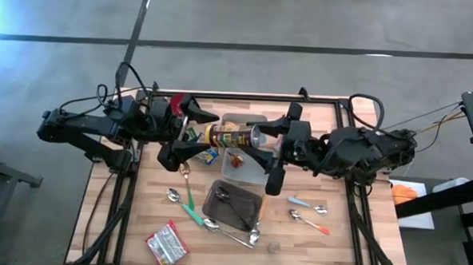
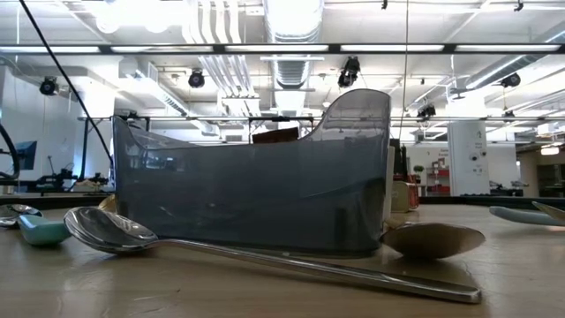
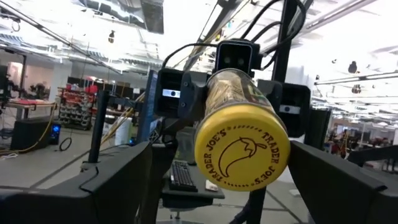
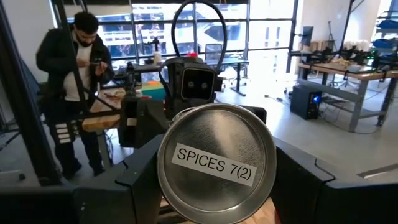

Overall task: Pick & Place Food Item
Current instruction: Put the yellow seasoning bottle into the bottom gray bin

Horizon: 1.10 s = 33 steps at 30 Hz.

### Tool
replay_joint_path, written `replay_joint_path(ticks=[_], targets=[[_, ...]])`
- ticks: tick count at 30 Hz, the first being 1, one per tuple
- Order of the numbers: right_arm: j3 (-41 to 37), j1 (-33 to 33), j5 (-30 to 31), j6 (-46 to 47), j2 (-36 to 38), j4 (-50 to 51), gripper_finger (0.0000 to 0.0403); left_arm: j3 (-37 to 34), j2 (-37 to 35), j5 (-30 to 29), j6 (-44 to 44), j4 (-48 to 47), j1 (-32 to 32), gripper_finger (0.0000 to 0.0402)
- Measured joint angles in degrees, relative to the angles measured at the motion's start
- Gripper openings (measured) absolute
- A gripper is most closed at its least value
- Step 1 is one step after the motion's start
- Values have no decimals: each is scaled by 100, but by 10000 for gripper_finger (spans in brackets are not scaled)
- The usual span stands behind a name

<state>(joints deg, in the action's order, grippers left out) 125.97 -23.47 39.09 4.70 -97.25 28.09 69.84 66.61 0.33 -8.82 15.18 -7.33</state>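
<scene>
Wooden table (image 1: pixel 352 241) carries both arms at its far half, grippers facing each other over the middle. Between them, raised above the tabletop, a cylindrical spice can (image 1: pixel 232 135) lies level, its long axis running left to right along the line between the two grippers. Right gripper (image 1: pixel 262 142) is clamped on the can's metal-bottomed end; right wrist view shows that round silver base (image 4: pixel 216 163) with a white sticker reading "SPICES 7(2)". Left gripper (image 1: pixel 190 133) stands with its fingers spread wide on either side of the can's other end, not visibly touching it; left wrist view shows the yellow lid (image 3: pixel 241 148) pointing at that camera, embossed "TRADER JOE'S" twice around a pepper outline. Below the can sits a clear square container (image 1: pixel 239 157) with something orange inside. Nearer the front edge rests a dark grey tray (image 1: pixel 232 206), seen in the low view as a translucent grey wall (image 2: pixel 252 190). A long metal spoon (image 2: pixel 265 252) lies in front of it. A red-and-white packet (image 1: pixel 166 244) lies near the front left corner; its print is too small to read. Several small spoons with green, blue and orange handles are scattered around the tray. A person (image 4: pixel 74 68) stands in the room beyond.
</scene>
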Motion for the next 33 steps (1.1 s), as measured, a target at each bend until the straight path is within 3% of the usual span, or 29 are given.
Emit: replay_joint_path(ticks=[12, 21, 27, 33], targets=[[2, 10, -54, 52, -26, -31, 224, 0, 113, 80, 302, 306, 0, 372], [-24, 95, -227, 108, -118, 17, 224, 2, 401, 654, 304, 535, 3, 372], [-24, 104, -227, 97, -141, 1, 224, 2, 493, 696, 280, 592, 4, 371], [-22, 104, -229, 95, -141, 12, 224, 2, 470, 747, 278, 864, 2, 335]])
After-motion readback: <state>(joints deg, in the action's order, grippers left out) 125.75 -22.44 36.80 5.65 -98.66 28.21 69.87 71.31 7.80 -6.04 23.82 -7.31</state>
